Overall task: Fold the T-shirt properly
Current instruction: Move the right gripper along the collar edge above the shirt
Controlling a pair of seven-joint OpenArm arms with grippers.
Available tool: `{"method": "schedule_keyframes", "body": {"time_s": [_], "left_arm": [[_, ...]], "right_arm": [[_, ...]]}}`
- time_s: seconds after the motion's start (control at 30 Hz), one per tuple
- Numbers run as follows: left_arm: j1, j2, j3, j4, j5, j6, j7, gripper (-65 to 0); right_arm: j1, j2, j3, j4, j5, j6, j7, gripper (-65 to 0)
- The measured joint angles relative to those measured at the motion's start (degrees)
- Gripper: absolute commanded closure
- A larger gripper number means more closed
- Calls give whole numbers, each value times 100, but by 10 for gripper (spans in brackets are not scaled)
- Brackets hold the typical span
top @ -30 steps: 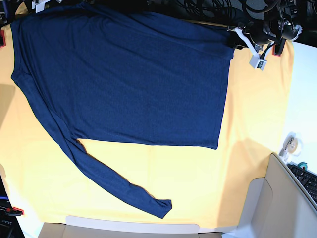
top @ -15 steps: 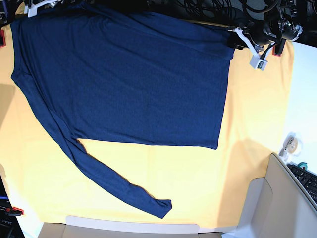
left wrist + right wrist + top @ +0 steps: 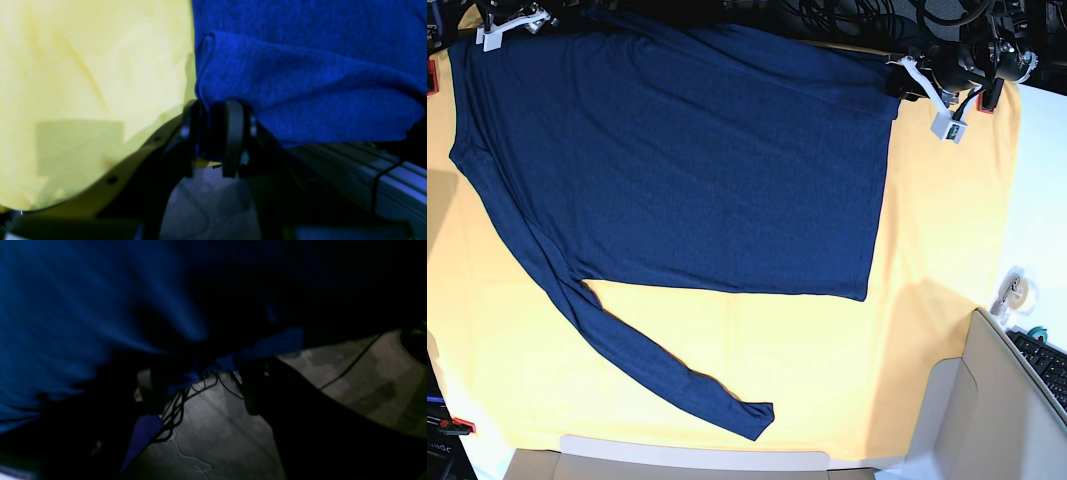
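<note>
The dark blue T-shirt [image 3: 697, 160] lies spread flat on the big yellow cloth [image 3: 927, 330] that covers the tabletop, its body filling most of the upper half of the base view. One long sleeve [image 3: 642, 355] runs down from the body and slants toward the near edge, its cuff lying on the yellow cloth close to that edge. At the far right corner of the shirt, the left pincer [image 3: 905, 80] sits at the hem. In the left wrist view the left pincer [image 3: 213, 133] has its two black fingers [image 3: 233, 133] pressed close together on the bunched hem of the shirt [image 3: 300, 100], pinching a fold of the blue fabric right where it meets the yellow cloth [image 3: 83, 83]. At the far left corner, the right pincer [image 3: 512, 22] is at the shirt's top edge. The right wrist view is dark and blurred: blue fabric [image 3: 66, 323] drapes across it and a strip of it crosses between the fingers of the right pincer [image 3: 203, 380], which stand apart, but I cannot tell whether they grip it. Below, a tangle of black cables [image 3: 176, 413] hangs over the grey floor [image 3: 227, 440].
</note>
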State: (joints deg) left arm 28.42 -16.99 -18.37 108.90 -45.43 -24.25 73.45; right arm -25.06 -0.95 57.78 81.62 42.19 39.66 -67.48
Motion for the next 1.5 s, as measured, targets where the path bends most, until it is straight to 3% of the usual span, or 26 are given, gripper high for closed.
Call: {"method": "schedule_keyframes", "body": {"time_s": [0.17,0.33,0.43,0.73,0.83,1.17,1.37,1.5], "left_arm": [[0,0,0,0,0,0,0,-126],[0,0,0,0,0,0,0,-126],[0,0,0,0,0,0,2,-126],[0,2,0,0,0,0,2,-126],[-2,0,0,0,0,0,0,-126],[-96,0,0,0,0,0,0,-126],[-109,-2,0,0,-15,0,70,-126],[-111,13,0,0,-15,0,138,-126]], "right_arm": [[-4,-2,0,0,-4,0,-4,-293],[-4,-2,0,0,-7,0,-15,-134],[-15,0,-46,0,-7,-2,-22,-97],[-251,-4,-326,39,24,-2,-24,-96],[-450,0,-330,74,313,-2,-17,-96],[-1237,28,-306,1443,1152,-2,-66,-95],[-1351,44,-308,2031,1316,2,-44,-100],[-1589,28,-339,2031,1305,-7,-39,-158]]}}
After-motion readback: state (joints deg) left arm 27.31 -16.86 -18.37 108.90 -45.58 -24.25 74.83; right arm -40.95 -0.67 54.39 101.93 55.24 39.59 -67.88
